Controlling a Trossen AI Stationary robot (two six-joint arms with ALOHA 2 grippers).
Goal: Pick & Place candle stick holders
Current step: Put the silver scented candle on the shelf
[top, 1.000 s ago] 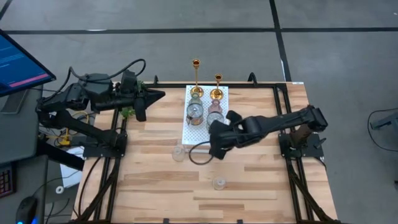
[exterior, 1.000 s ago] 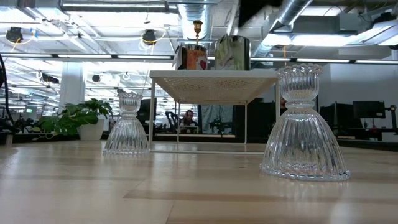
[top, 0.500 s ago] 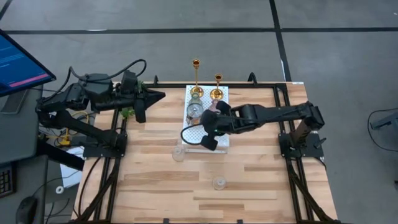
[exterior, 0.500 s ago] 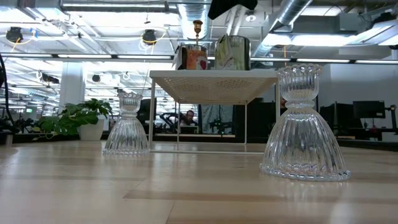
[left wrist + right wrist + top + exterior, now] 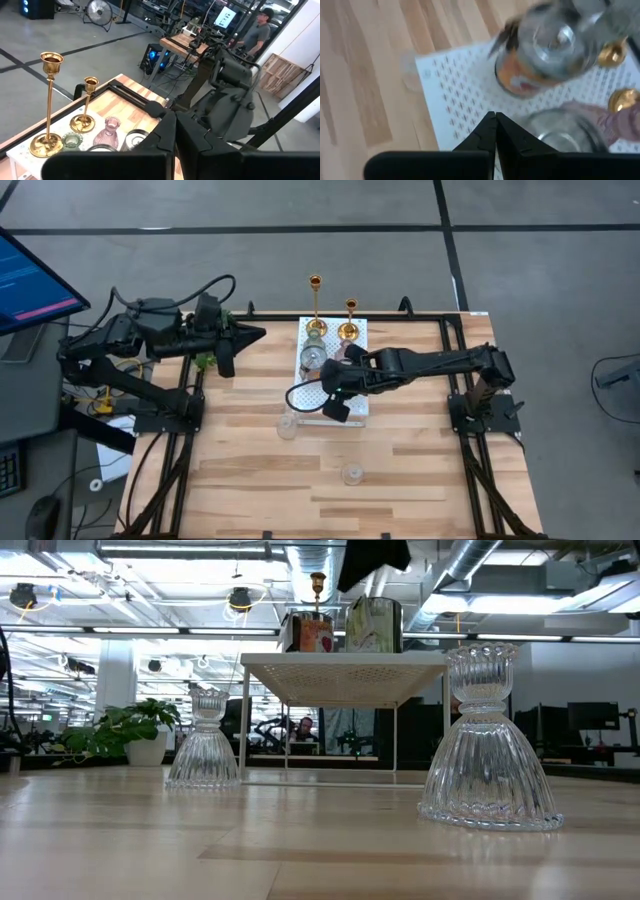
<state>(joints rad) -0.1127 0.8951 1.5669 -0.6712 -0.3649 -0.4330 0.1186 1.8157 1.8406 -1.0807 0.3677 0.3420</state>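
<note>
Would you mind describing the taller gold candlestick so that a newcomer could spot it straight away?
Start at the white dotted board at the far middle of the wooden table, where the right gripper hovers. Two gold candlesticks stand along the board's far edge. The one wanted is the taller gold candlestick, at the corner nearer the left arm; its neighbour, the shorter gold candlestick, is clearly lower.

High cam overhead, low cam table-level; both see board [image 5: 330, 370].

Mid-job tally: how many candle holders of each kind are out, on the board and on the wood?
Gold sticks: 2
Clear ribbed glass holders on the wood: 2
Silvery glass cups on the white board: 2
Pink glass cup: 1
Green glass cup: 1
Total: 8
</note>
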